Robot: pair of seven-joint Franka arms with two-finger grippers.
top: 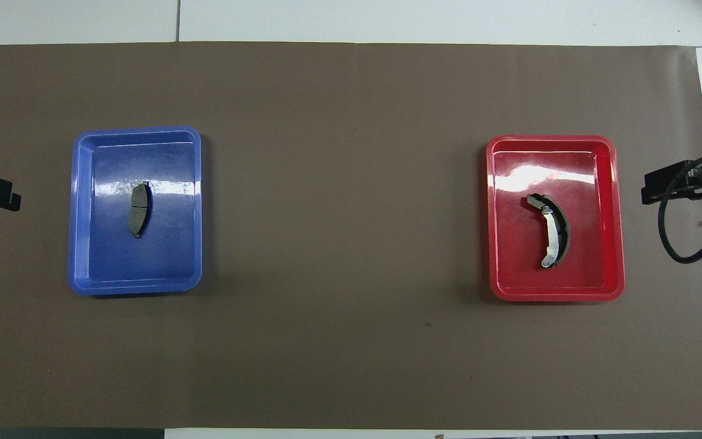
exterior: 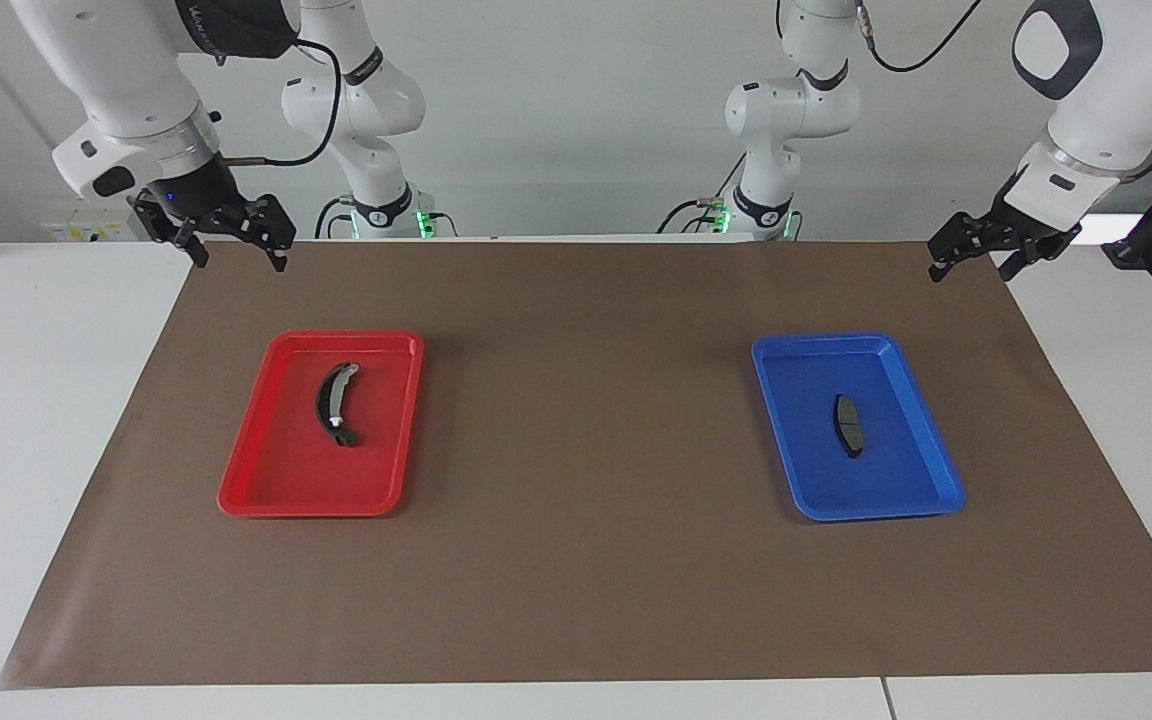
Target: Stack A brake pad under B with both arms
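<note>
1. Both claws hung in the air with nothing in them: the right gripper (exterior: pixel 237 250) stood with its black fingers spread apart over the mat edge at the right arm's end of the table, and the left gripper (exterior: pixel 971 260) hung likewise spread over the mat edge at the left arm's end.
2. Neither gripper touched a tray or a part; each arm waited well apart from its tray.
3. Under them lay a wide brown paper mat (exterior: pixel 586 420) covering the white table (exterior: pixel 26 400).
4. On the mat, toward the right arm's end, sat a glossy red rectangular plastic tray (exterior: pixel 266 480). In it lay B (exterior: pixel 334 402), the long dark crescent-shaped brake piece with a silvery metal strip along its curve, resting flat near the tray's middle.
5. Toward the left arm's end sat a blue rectangular plastic tray (exterior: pixel 921 470), about as far from the robots as the red one. In it lay the A brake pad (exterior: pixel 847 425), a small flat dark grey pad, slightly arched, near the tray's middle.
6. The two trays stood well apart, with bare mat between them.
</note>
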